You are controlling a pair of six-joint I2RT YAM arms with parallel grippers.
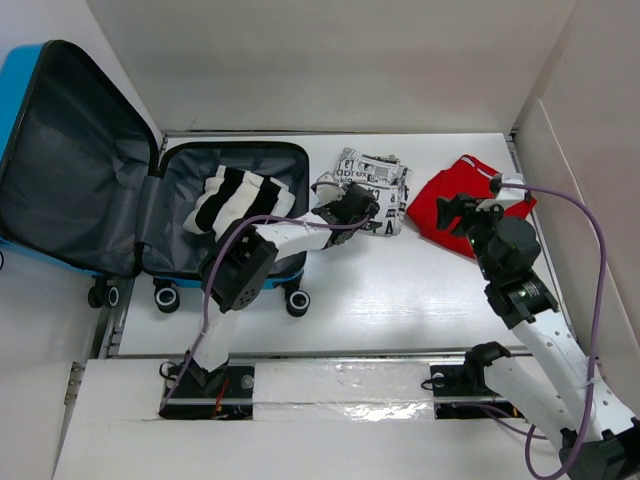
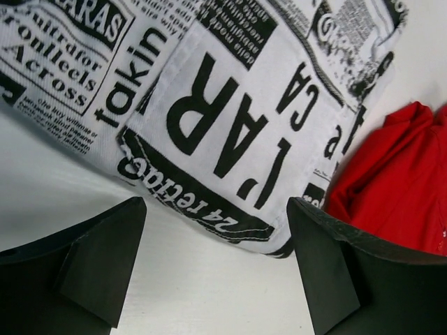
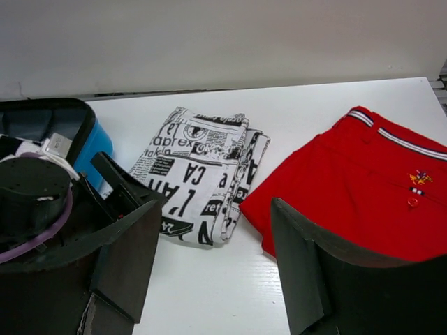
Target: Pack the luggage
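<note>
Fingers of the left gripper stand wide apart and hold nothing. They are low over the white table, with the near edge of a folded newsprint-pattern garment just in front of the gap between them. In the overhead view this gripper sits at the garment's left edge, and its arm reaches across the front corner of the luggage.

The right gripper is also spread open and empty. From above it is over the near side of a folded red garment, which lies just to the right of the newsprint one; the two look to be touching or nearly so.

The luggage, a small blue suitcase with grey lining, lies open at the left of the table, with its lid tipped back against the wall. A black-and-white striped garment is inside the lower half.

By my reading, the packing is about a third done: one garment is in and two remain on the table. The newsprint piece looks like the next to be picked up. The lid has not been closed.
</note>
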